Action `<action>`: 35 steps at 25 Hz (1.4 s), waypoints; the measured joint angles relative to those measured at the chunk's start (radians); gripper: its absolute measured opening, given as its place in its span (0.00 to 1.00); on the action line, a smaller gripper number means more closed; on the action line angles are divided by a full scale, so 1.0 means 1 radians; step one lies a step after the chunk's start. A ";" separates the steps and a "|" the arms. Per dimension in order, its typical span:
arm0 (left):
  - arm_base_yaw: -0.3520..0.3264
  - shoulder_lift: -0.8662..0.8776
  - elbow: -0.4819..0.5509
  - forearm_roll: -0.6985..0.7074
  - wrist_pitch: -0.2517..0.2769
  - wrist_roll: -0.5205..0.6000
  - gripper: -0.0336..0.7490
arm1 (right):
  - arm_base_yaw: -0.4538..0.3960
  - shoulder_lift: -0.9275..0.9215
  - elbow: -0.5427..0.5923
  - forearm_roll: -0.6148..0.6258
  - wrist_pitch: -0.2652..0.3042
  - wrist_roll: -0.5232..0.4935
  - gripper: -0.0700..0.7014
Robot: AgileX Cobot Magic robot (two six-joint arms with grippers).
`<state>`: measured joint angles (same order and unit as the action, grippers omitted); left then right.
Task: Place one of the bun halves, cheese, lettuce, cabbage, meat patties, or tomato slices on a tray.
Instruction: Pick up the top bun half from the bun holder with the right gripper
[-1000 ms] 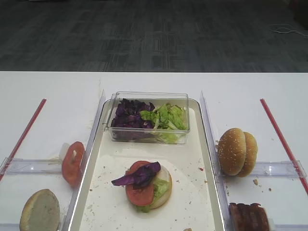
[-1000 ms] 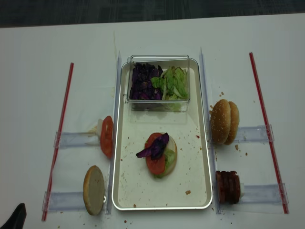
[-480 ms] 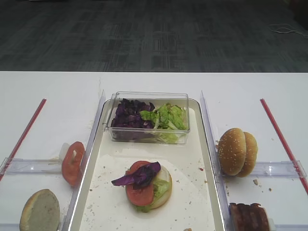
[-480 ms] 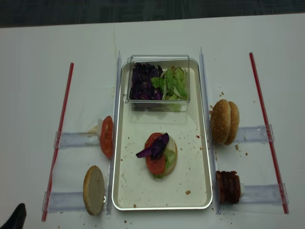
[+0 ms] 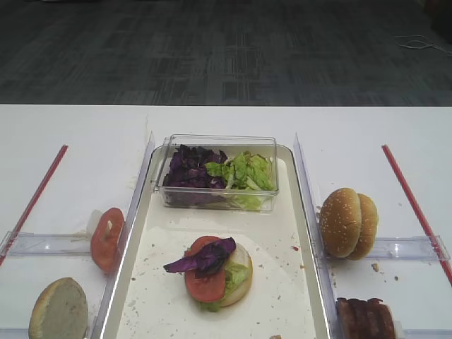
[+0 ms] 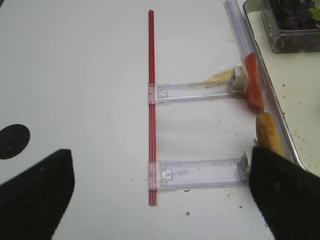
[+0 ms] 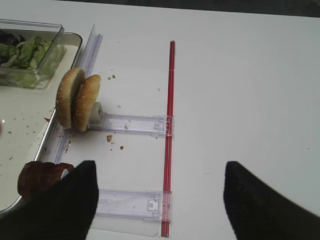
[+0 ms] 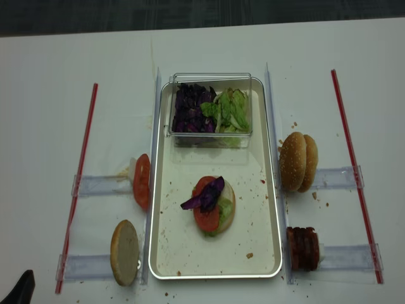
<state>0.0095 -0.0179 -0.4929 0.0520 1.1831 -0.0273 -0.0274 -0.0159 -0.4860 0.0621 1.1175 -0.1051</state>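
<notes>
Your right gripper [image 7: 155, 200] is spread wide and holds nothing. Its two dark fingers [image 7: 60, 205] hang over the white table [image 7: 240, 100]. Your left gripper [image 6: 155, 195] looks spread too, with nothing between its fingers.

From the right gripper, the meat patties [image 7: 37, 179] stand on edge at about nine o'clock, just beside the tray [image 7: 20, 150]. The bun halves [image 7: 77, 102] stand on edge at about eleven o'clock, leaning against a clear holder [image 7: 130, 124]. The one with sesame seeds touches the plainer one.

From above, the tray is in the middle of the table. A clear tub [image 8: 212, 111] sits at its twelve o'clock end, with cabbage [image 8: 190, 107] on the left and lettuce [image 8: 231, 109] on the right. Near the middle of the tray you have a small stack [image 8: 212, 206]: a bun bottom, lettuce, a tomato slice and a purple leaf on top.

At nine o'clock from the tray stand more tomato slices [image 8: 142, 180]. A pale bun half [image 8: 124, 251] is at seven o'clock.
</notes>
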 joint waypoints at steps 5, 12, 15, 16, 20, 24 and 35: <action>0.000 0.000 0.000 0.000 0.000 0.000 0.92 | 0.000 0.000 0.000 0.000 0.000 0.000 0.81; 0.000 0.000 0.000 0.000 0.000 0.000 0.92 | 0.000 0.113 0.000 -0.032 0.000 0.058 0.81; 0.000 0.000 0.000 0.000 0.000 0.000 0.92 | 0.000 0.249 0.000 -0.039 0.000 0.063 0.81; 0.000 0.000 0.000 0.000 0.000 0.000 0.92 | 0.000 0.301 0.000 -0.039 0.000 0.064 0.81; 0.000 0.000 0.000 0.000 0.000 0.000 0.92 | 0.000 0.518 0.000 -0.039 -0.006 0.065 0.81; 0.000 0.000 0.000 0.000 0.000 0.000 0.92 | 0.000 0.726 -0.002 -0.039 -0.011 0.065 0.81; 0.000 0.000 0.000 0.000 0.000 0.000 0.92 | 0.000 1.033 -0.008 -0.035 -0.038 0.051 0.81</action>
<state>0.0095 -0.0179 -0.4929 0.0520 1.1831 -0.0273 -0.0274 1.0172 -0.4938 0.0272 1.0797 -0.0543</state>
